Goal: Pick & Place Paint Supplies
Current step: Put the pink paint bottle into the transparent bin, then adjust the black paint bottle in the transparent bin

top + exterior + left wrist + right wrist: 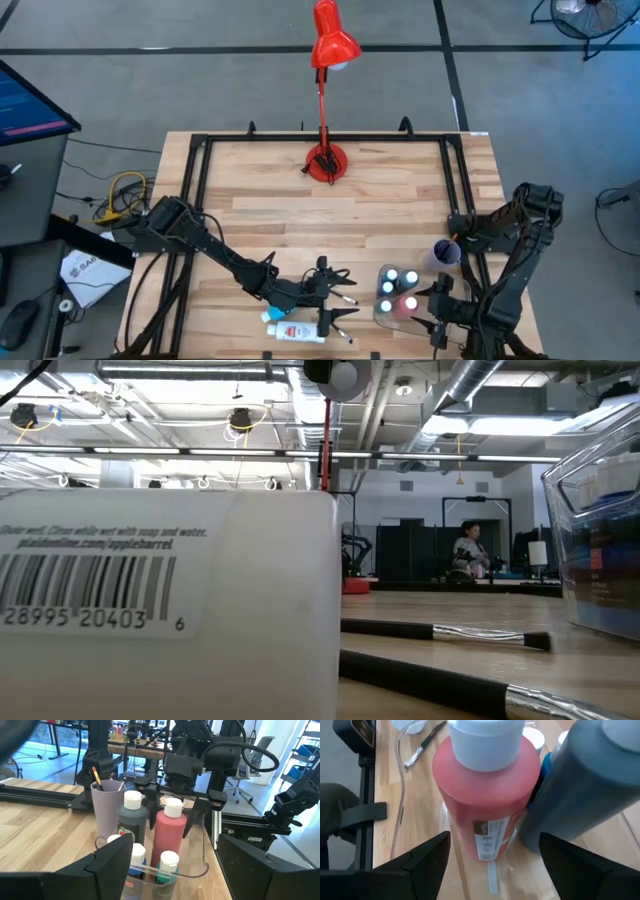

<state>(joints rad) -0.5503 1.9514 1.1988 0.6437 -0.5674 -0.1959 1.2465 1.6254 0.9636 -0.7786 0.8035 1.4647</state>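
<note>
A clear tray (380,312) near the table's front right holds several white-capped paint bottles, among them a pink-red one (170,837) and a dark green one (132,822). My right gripper (495,837) hangs open above the tray. Its fingers (199,810) flank the pink-red bottle's body, and a gap shows on both sides. My left gripper (170,870) is open and level just left of the tray, pointing at it. A white tube (295,331) and two dark paintbrushes (440,632) lie flat on the table by the left gripper.
A lilac cup (106,805) with a brush in it stands just behind the tray. A red desk lamp (326,160) stands at the far middle. Black frame rails (190,190) run along the table's left, right and far sides. Bare wood lies between lamp and tray.
</note>
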